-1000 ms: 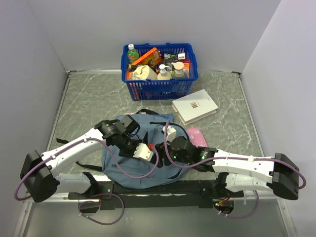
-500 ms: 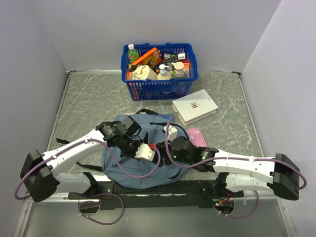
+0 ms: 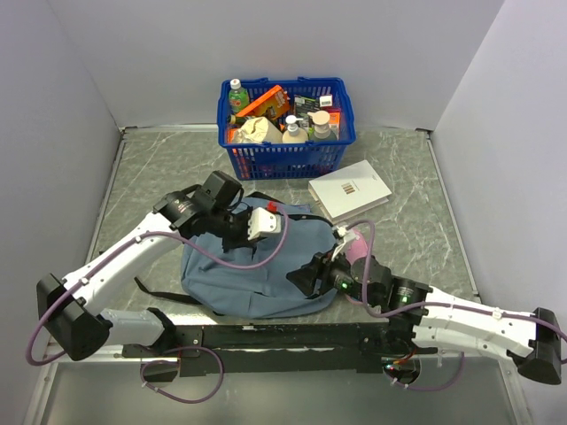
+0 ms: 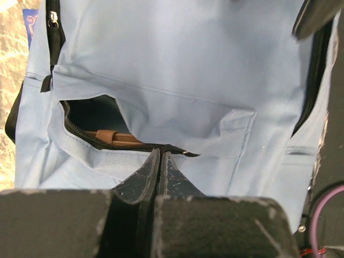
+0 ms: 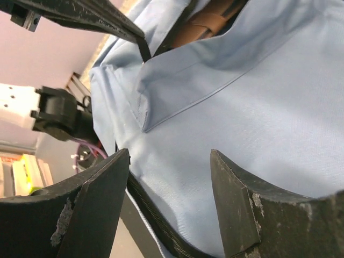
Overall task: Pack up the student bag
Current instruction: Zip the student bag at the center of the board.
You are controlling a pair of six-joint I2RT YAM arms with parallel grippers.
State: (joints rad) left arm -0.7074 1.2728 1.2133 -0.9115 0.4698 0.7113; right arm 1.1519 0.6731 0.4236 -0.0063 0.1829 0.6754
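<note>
The grey-blue student bag [image 3: 239, 274] lies flat at the near middle of the table. Its front pocket zip is partly open, and a brown thing [image 4: 115, 137] shows inside. My left gripper [image 3: 270, 212] is over the bag's middle. It is shut, its tips [image 4: 160, 153] pinching a small black zip pull on the pocket's zip line. In the right wrist view its fingers [image 5: 80, 13] hold that tab. My right gripper [image 3: 306, 276] hangs open just above the bag's near right fabric [image 5: 258, 107], with nothing between its jaws [image 5: 169, 156].
A blue plastic basket [image 3: 285, 159] full of bottles and cartons stands at the back. A white book [image 3: 350, 190] lies right of the bag. A pink pencil case [image 3: 354, 243] is half hidden behind my right arm. Black straps [image 3: 159, 297] trail out at the near left.
My left gripper shut over the bag's middle, then moved away toward the bag's far edge with the zip pull. My right arm rose a little, still open.
</note>
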